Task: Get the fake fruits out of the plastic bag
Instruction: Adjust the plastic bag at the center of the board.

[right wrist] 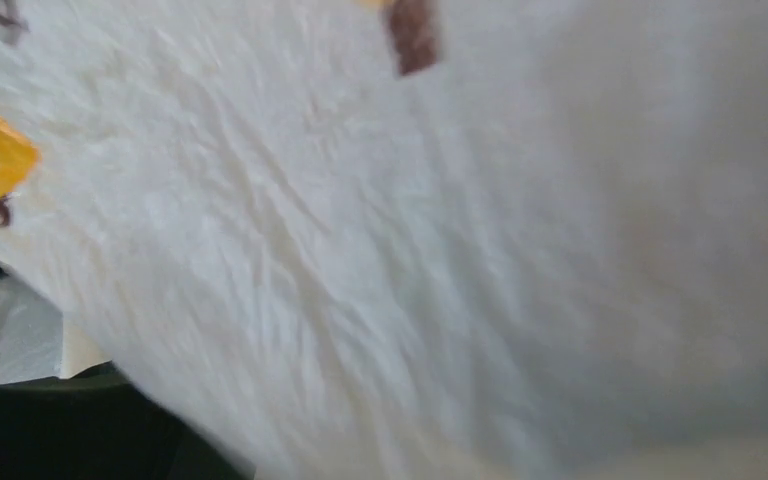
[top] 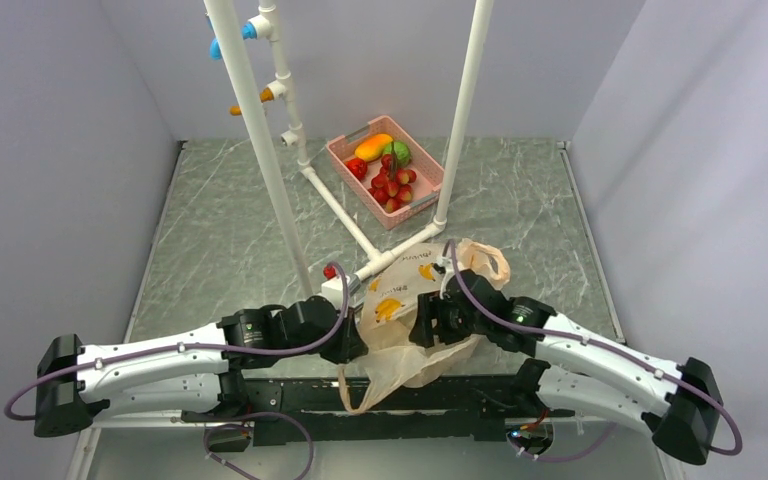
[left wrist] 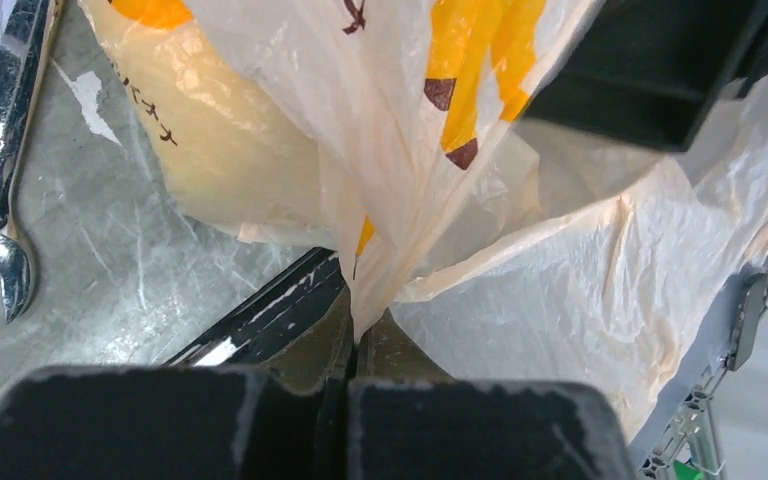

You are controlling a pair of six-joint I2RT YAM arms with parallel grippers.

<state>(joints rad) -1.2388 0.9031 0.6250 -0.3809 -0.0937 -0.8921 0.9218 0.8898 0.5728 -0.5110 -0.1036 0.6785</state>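
Plastic bag (top: pixel 412 300) lies crumpled on the grey bench (top: pixel 210 230) near the front edge, between the two arms, with one loop handle trailing off toward the arm bases. Left pincer (left wrist: pixel 352 342) is clenched on a thin fold of the bag film; in the left wrist view the fingers (left wrist: pixel 305 335) are pressed together with the film pinched between them. Right pincer (top: pixel 428 320) is reaching into the bag's open mouth. Its wrist view is all blurred white film with orange print, but it is part open, not gripping.

In the left wrist view a pale yellow rounded bulge (left wrist: pixel 230 150) shows through the film, inside the bag — what it is cannot be made out. Fake fruits (top: pixel 392 186), red clusters, lie in the pink basket (top: pixel 360 133) at the far side of the bench, well apart from the bag, with an orange fruit (top: pixel 373 146) and a green piece (top: pixel 397 153) beside them.

A small red item (top: pixel 330 270) sits on the bench by the foot of the white pipe frame (top: pixel 260 140), just left of the bag.
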